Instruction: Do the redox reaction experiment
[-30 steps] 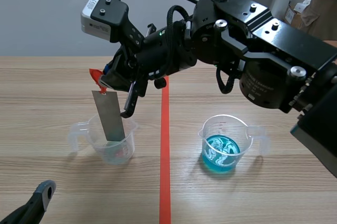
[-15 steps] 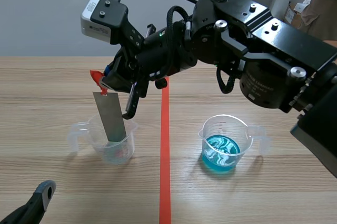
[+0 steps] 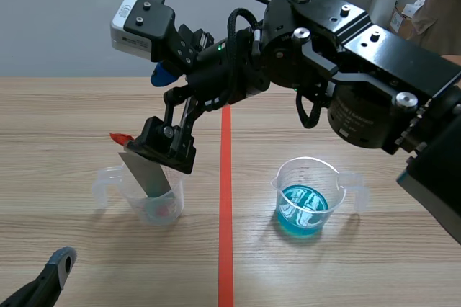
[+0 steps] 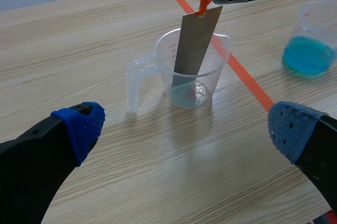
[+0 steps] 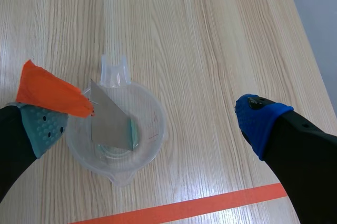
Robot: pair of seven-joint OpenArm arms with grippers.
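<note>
The right gripper (image 3: 166, 111) has swung its fingers wide apart and grips nothing. The metal strip (image 4: 196, 42) now leans tilted in the clear beaker (image 4: 152, 71), so immersion looks done

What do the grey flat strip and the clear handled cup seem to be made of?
Grey flat strip: probably metal, dull matte finish; thin, straight, evenly grey. Clear handled cup: likely plastic, glossy and see-through, with moulded handle and spout.
</note>
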